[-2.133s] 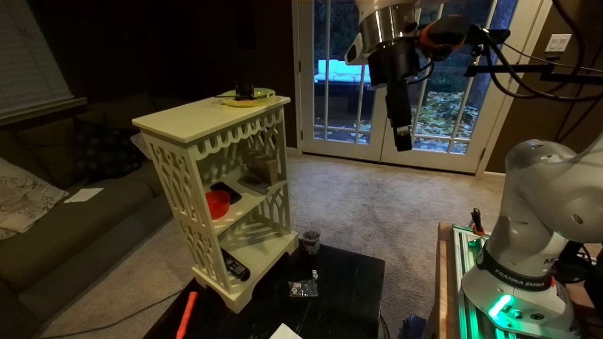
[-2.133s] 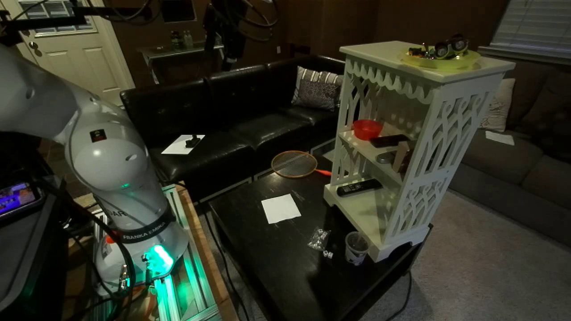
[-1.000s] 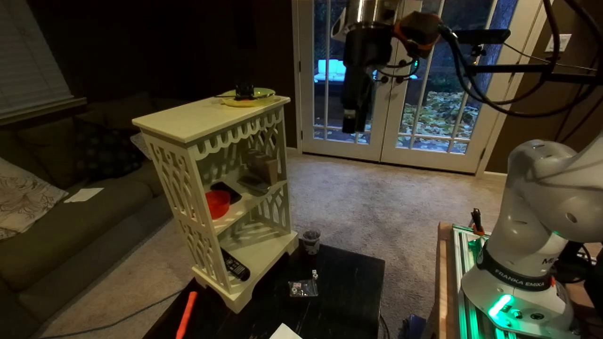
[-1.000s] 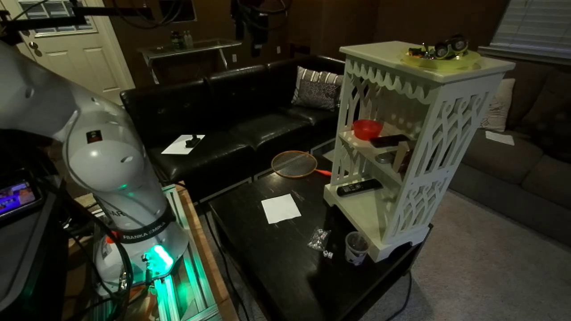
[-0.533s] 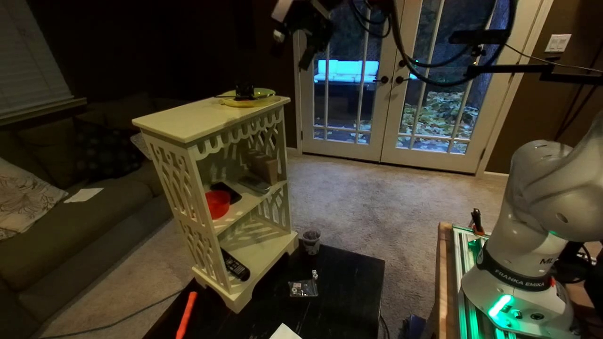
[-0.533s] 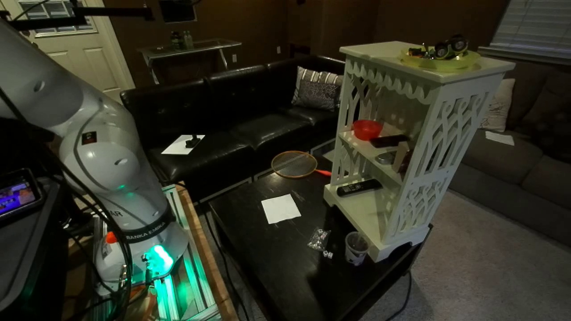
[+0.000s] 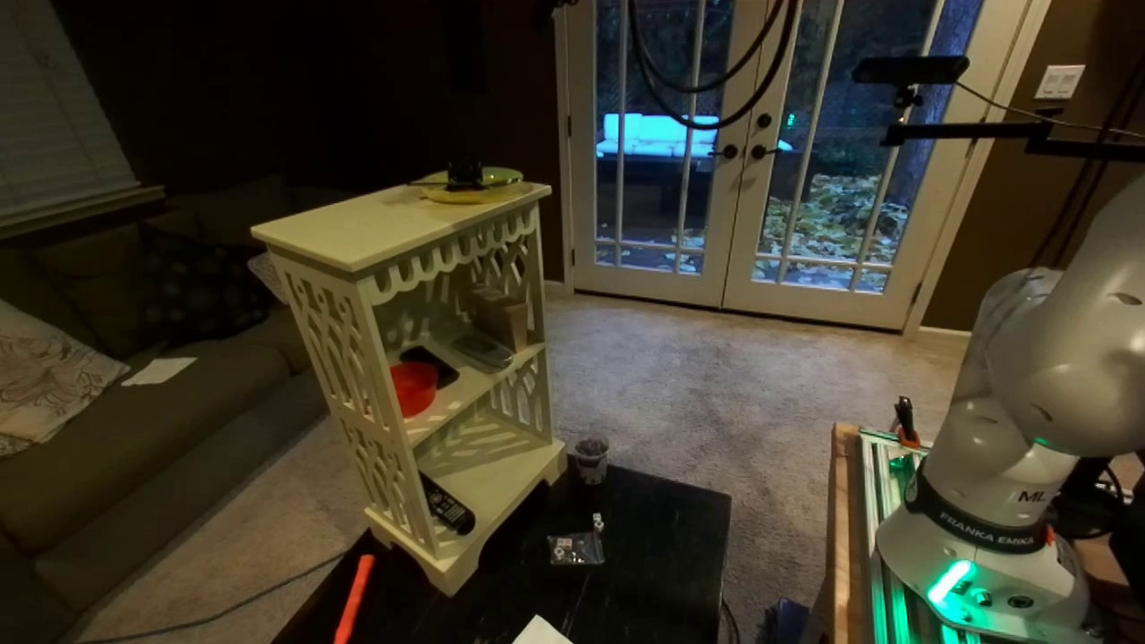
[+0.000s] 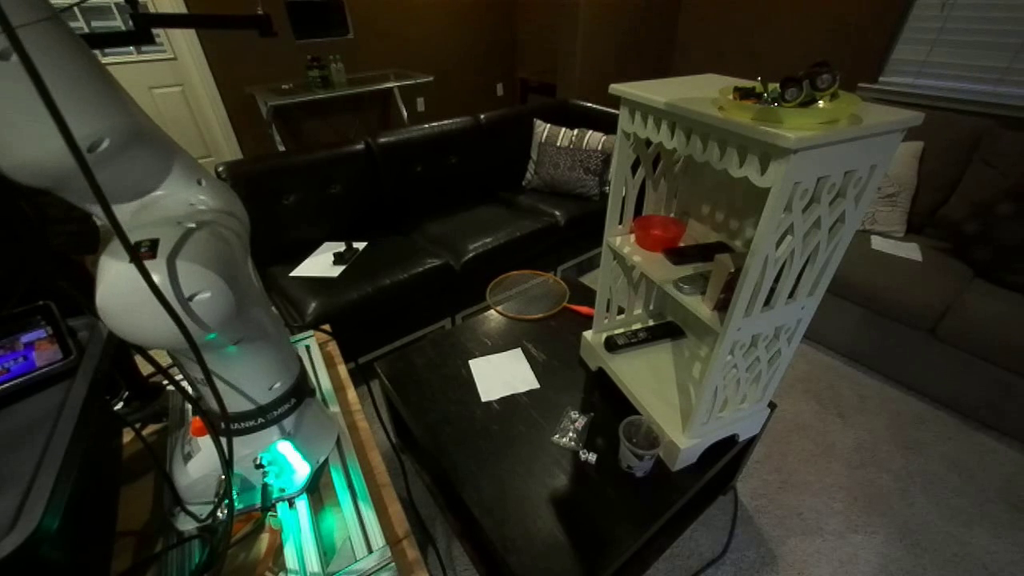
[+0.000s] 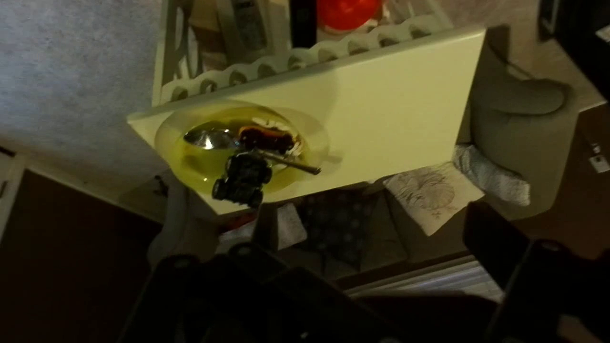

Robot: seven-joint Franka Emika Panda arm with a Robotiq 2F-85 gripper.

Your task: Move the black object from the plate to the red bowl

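Observation:
The black object, which looks like a small toy vehicle with wheels, rests on the yellow-green plate at its edge nearest my gripper in the wrist view. That plate sits on top of the white shelf unit and shows in both exterior views. One level down, the red bowl stands on the middle shelf. My gripper comes in from the bottom of the wrist view, its dark fingers spread wide with nothing held. The black object appears beyond the left fingertip, apart from it as far as I can tell. Both exterior views leave the jaws out of frame.
A spoon and a dark orange toy car share the plate. Beside the bowl lie a black phone and a brown box. The shelf unit stands on a black table with a cup.
My arm has risen and swung toward the shelf unit, carrying the gripper up out of both exterior views. Things on the plate and shelves have stayed put.

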